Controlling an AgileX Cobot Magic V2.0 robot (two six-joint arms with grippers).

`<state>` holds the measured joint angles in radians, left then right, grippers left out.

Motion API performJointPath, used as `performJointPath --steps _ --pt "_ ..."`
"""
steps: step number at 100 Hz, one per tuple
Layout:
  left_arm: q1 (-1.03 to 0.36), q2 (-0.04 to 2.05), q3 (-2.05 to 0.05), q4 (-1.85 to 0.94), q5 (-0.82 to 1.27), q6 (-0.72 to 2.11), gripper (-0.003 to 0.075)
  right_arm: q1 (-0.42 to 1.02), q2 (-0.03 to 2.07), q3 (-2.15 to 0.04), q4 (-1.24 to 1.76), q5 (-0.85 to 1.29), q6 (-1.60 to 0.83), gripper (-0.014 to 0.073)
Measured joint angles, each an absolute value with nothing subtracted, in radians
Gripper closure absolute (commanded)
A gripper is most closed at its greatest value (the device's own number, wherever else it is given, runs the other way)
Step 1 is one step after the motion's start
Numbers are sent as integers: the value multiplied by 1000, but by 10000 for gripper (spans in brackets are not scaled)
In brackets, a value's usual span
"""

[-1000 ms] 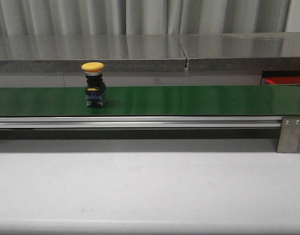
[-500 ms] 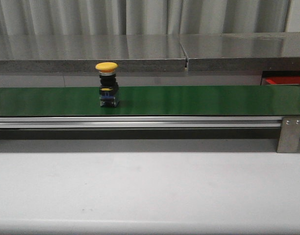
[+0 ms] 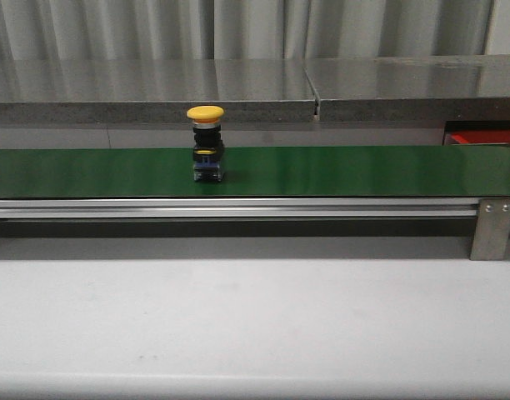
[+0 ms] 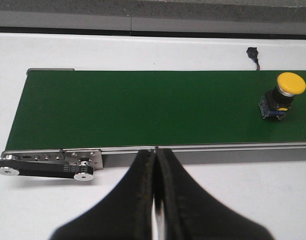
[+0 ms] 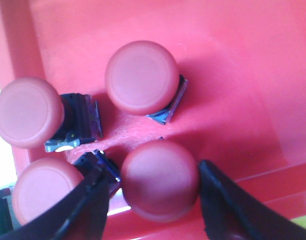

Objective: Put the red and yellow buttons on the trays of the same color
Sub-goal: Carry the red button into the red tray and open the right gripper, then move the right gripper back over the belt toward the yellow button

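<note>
A white tabletop [image 3: 255, 317] carries a long green belt [image 3: 338, 171] running left to right, with a yellow button [image 3: 207, 143] standing upright on it left of centre. At the far right, a red tray [image 3: 476, 137] shows as a sliver.

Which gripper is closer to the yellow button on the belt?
Left. The left gripper overlooks the belt's yellow button; the right gripper is over the red tray.
</note>
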<state>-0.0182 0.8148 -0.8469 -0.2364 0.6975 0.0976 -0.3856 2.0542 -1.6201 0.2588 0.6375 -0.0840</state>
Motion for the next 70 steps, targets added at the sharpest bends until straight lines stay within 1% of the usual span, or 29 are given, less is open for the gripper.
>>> performJointPath --steps 28,52,70 --pt "-18 815 -847 -236 695 98 741 -386 2010 -1619 259 637 -84 188" --pt "-18 815 -847 -236 695 98 741 -386 1886 -1618 242 669 -84 188" --pt "-18 815 -847 -236 695 98 741 -372 1754 -1547 233 665 -84 188"
